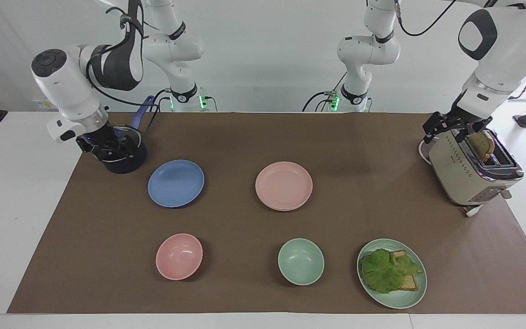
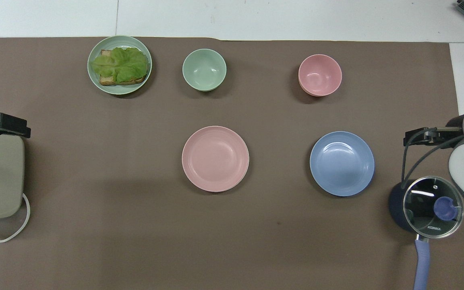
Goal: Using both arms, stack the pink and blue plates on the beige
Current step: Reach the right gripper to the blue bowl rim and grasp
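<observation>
The pale pink plate (image 1: 284, 185) (image 2: 215, 158) lies flat near the middle of the brown mat. A thin second rim shows under its edge, and I cannot tell what that is. The beige plate is otherwise hidden. Beside it, toward the right arm's end, the blue plate (image 1: 176, 183) (image 2: 342, 163) lies alone. My left gripper (image 1: 455, 124) (image 2: 4, 124) hangs open and empty over the toaster. The right gripper (image 1: 107, 150) (image 2: 419, 137) is open and empty just above the pot.
A dark lidded pot (image 1: 128, 160) with a blue handle stands beside the blue plate. The beige toaster (image 1: 473, 169) holds bread. Farther from the robots are a pink bowl (image 1: 179, 256), a green bowl (image 1: 300, 261) and a green plate (image 1: 404, 297) with lettuce on bread.
</observation>
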`<action>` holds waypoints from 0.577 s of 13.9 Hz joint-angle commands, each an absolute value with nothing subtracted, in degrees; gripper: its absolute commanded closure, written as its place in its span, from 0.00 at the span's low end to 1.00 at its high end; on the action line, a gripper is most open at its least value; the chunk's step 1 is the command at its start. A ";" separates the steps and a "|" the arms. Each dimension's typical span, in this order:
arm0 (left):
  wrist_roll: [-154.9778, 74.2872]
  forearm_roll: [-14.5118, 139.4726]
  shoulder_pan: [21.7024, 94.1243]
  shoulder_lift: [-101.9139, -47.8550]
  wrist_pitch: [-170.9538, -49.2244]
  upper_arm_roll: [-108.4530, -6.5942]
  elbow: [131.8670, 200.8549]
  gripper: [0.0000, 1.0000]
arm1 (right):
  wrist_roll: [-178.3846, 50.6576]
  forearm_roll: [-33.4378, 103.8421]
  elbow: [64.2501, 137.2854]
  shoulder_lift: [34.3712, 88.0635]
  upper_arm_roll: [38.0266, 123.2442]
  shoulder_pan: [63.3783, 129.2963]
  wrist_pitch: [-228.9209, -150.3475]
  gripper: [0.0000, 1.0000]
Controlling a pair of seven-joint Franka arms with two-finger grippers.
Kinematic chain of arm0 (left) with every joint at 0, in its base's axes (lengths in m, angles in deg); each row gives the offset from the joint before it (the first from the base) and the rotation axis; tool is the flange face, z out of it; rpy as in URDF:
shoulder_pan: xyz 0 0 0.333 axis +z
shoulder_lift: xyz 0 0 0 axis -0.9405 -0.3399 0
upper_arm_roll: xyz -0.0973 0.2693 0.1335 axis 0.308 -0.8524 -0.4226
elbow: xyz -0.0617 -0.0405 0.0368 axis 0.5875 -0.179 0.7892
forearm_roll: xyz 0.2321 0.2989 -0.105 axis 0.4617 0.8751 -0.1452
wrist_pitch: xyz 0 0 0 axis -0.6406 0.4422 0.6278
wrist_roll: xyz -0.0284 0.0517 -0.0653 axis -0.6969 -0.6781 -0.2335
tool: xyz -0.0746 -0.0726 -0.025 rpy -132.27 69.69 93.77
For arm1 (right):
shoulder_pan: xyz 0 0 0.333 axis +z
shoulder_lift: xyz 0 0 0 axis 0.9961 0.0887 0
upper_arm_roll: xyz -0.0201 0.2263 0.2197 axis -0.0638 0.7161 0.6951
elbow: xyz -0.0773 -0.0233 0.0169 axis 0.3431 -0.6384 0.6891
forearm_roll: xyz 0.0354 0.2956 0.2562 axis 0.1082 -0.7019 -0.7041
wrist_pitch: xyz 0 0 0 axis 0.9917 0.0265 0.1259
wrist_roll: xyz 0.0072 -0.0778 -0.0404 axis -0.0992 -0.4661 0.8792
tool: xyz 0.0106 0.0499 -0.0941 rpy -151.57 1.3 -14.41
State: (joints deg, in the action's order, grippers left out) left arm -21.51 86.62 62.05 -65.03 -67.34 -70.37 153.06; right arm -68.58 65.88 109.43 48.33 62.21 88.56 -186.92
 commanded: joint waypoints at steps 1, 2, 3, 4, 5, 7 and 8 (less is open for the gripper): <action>-20.86 87.71 62.22 -64.65 -66.01 -70.48 152.70 0.00 | -64.59 64.47 112.76 50.61 62.45 88.95 -194.09 0.00; -21.21 87.62 62.22 -64.65 -66.10 -70.48 152.70 0.00 | -61.35 64.30 113.38 52.10 62.45 88.87 -195.68 0.00; -21.21 87.53 62.13 -64.65 -66.10 -70.40 152.70 0.00 | -58.97 62.21 114.25 53.16 62.45 88.95 -197.61 0.00; -21.21 87.53 62.22 -64.65 -66.27 -70.48 152.79 0.00 | -57.29 59.58 115.48 53.43 62.45 88.96 -198.59 0.00; -21.04 87.53 62.22 -64.74 -66.45 -70.48 152.79 0.00 | -55.88 58.68 116.28 53.78 62.45 89.04 -199.12 0.00; -20.95 87.53 62.05 -64.74 -66.80 -70.48 152.70 0.00 | -54.55 58.59 117.51 53.87 62.54 89.04 -199.48 0.00; -20.95 87.53 62.13 -64.74 -66.72 -70.48 152.70 0.00 | -54.03 58.58 118.38 54.31 62.45 89.04 -200.35 0.00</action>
State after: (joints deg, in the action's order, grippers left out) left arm -21.50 86.62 62.09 -65.04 -67.32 -70.51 153.06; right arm -56.57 60.02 116.11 54.97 62.41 89.21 -198.55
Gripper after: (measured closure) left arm 0.000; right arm 0.000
